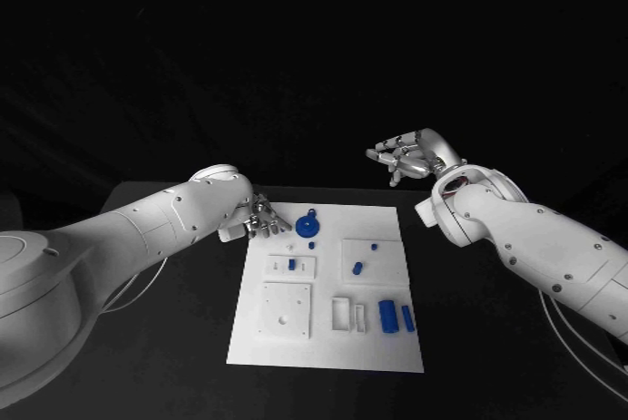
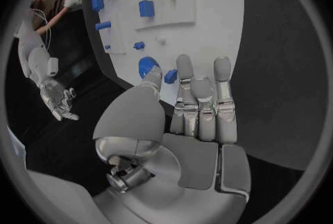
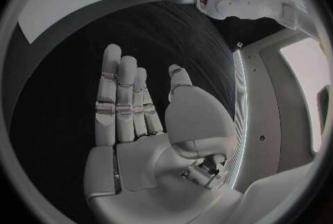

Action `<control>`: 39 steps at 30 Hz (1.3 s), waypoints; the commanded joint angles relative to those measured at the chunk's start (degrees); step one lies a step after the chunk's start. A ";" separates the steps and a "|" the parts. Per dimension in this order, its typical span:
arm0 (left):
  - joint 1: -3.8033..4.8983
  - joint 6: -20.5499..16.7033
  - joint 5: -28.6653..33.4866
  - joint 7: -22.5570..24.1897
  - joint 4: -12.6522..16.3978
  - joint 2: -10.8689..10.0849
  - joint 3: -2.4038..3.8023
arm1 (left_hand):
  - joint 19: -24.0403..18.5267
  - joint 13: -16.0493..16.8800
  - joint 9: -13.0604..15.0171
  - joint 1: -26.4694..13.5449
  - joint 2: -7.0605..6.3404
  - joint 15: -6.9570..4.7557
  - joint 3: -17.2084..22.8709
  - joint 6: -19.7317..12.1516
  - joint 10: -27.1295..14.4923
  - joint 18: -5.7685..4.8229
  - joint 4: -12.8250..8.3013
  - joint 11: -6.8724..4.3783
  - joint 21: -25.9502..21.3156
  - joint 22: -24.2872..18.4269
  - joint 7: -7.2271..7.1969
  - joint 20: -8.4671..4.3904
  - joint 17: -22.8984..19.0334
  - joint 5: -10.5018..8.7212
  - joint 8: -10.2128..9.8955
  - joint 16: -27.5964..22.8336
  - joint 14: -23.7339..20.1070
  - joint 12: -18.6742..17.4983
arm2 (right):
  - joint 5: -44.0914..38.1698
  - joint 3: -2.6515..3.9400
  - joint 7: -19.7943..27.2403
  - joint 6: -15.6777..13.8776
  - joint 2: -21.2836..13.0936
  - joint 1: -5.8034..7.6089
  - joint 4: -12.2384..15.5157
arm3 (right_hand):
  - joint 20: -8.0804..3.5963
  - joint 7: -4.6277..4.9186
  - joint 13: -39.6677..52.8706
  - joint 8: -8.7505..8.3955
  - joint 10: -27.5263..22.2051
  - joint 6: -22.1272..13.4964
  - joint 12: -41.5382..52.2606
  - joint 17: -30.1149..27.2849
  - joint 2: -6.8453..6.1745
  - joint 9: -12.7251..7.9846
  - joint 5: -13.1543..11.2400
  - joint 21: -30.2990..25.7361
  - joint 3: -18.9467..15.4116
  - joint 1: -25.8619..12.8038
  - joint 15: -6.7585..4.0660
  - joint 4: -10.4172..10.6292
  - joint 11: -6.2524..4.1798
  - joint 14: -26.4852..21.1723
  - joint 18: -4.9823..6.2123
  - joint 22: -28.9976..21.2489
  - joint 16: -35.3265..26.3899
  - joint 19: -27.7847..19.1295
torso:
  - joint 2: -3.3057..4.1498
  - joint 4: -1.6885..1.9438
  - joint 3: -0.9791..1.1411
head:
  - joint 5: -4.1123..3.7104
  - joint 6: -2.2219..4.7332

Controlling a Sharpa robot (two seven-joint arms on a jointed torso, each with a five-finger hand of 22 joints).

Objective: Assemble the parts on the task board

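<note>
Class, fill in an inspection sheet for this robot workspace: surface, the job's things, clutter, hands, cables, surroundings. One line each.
Surface: black table, matte.
Job's things: white rectangular task board at the table's middle; round blue disc part near its far edge; two long blue block parts near its near right side; small blue pieces between.
Clutter: nothing seen.
Hands: silver left hand at the board's far left corner, fingers beside the disc; silver right hand raised off the board, open, holding nothing.
Cables: thin pale cables under the right arm.
Surroundings: dark.
</note>
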 commanded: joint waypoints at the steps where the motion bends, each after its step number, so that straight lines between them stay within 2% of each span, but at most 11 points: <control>1: -0.24 -0.68 0.88 0.94 -0.12 0.27 -0.09 | -0.25 -0.04 -0.16 -0.04 1.01 -0.03 -0.43 -0.35 0.10 0.64 -0.63 0.23 -0.18 1.09 -0.20 0.10 -0.11 0.23 0.03 0.33 -0.29 0.16 | -0.02 0.03 0.39 -0.16 0.08 0.01 0.01 | 0.14 0.07 -0.10 -0.12 -0.32 -0.29 0.32 -0.01 0.21 0.02 0.27 0.38 -0.01 0.36 -0.04 -0.40 0.07 -0.16 -0.11 -0.14 -0.28 1.16 | 0.03 0.09 0.02 | -0.14 0.03; 6: -0.28 -1.77 1.13 1.14 -0.08 0.30 -0.11 | -0.20 -0.04 -0.14 -0.19 1.36 -0.04 -0.60 -0.29 0.15 0.65 -0.55 0.24 -0.18 1.07 -0.27 0.09 -0.15 0.29 0.11 0.33 -0.26 0.18 | -0.02 0.03 0.36 -0.14 0.11 0.01 -0.03 | 0.14 0.07 -0.10 -0.12 -0.32 -0.29 0.32 -0.01 0.21 0.02 0.27 0.38 -0.01 0.36 -0.04 -0.40 0.07 -0.16 -0.11 -0.14 -0.28 1.16 | 0.03 0.17 0.03 | -0.16 -0.05; 17: -0.30 -2.40 2.26 0.93 -0.09 0.41 -0.10 | -0.20 -0.04 -0.13 -0.24 1.12 -0.06 -0.94 -0.23 0.19 0.63 -0.56 0.23 -0.21 1.07 -0.29 0.08 -0.20 0.27 0.19 0.32 -0.24 0.16 | -0.02 0.03 0.32 -0.08 0.22 0.01 -0.09 | 0.13 0.05 -0.10 -0.13 -0.29 -0.27 0.35 0.00 0.32 0.02 0.24 0.51 -0.07 0.32 -0.05 -0.58 0.05 -0.13 -0.12 -0.25 -0.25 1.15 | 0.07 0.22 0.02 | -0.22 -0.09; 21: -0.30 -3.22 2.29 0.56 -0.43 0.56 -0.10 | -0.19 -0.03 -0.09 -0.18 1.06 -0.06 -0.90 -0.14 0.23 0.63 -0.57 0.20 -0.20 1.08 -0.33 0.07 -0.20 0.33 0.26 0.35 -0.22 0.18 | -0.02 0.03 0.31 -0.01 0.21 0.01 -0.12 | 0.10 0.04 -0.09 -0.13 -0.24 -0.27 0.39 0.00 0.39 0.02 0.17 0.63 -0.13 0.27 -0.09 -0.66 0.04 -0.08 -0.10 -0.31 -0.23 1.21 | 0.09 0.37 0.02 | -0.35 -0.02; 28: -0.30 -3.87 2.24 0.47 -0.76 0.69 -0.10 | -0.16 -0.02 0.00 -0.09 1.03 -0.08 -0.81 -0.17 0.23 0.62 -0.56 0.18 -0.18 1.08 -0.35 0.05 -0.22 0.35 0.31 0.36 -0.21 0.18 | -0.02 0.03 0.31 0.04 0.30 0.02 -0.16 | 0.10 0.04 -0.09 -0.13 -0.24 -0.27 0.39 0.00 0.39 0.02 0.17 0.63 -0.13 0.27 -0.09 -0.66 0.04 -0.08 -0.10 -0.31 -0.23 1.21 | 0.11 0.36 0.00 | -0.34 -0.04; 34: -0.30 -4.84 2.36 0.29 -1.01 0.71 -0.09 | -0.19 -0.06 0.02 0.34 1.79 -0.05 -0.54 -0.40 0.04 0.62 -0.71 0.25 -0.23 1.06 -0.27 0.07 -0.28 0.26 0.27 0.29 -0.25 0.08 | 0.12 0.03 0.66 -0.38 0.50 0.02 -0.42 | 0.04 -0.04 -0.08 -0.11 -0.10 0.00 0.46 0.03 0.77 0.05 0.21 0.83 -0.06 0.56 -0.16 -0.94 -0.05 0.06 -0.09 -0.44 -0.17 1.31 | 0.11 0.42 0.00 | -0.41 -0.04; 39: -0.29 -4.86 2.96 0.40 -1.25 0.68 -0.09 | -0.21 -0.05 0.18 2.05 3.05 -0.08 -0.57 -0.50 -0.09 0.61 -1.85 0.21 -0.30 1.07 -0.34 0.07 -0.32 0.43 0.44 0.29 -0.29 0.07 | 0.21 0.02 0.74 -0.36 0.65 0.02 -0.62 | -0.03 -0.06 -0.09 -0.13 -0.01 0.11 0.46 0.04 0.96 0.03 0.19 0.95 0.11 1.02 -0.22 -1.36 -0.11 0.13 -0.12 -0.47 -0.17 1.36 | 0.13 0.50 -0.03 | -0.55 -0.09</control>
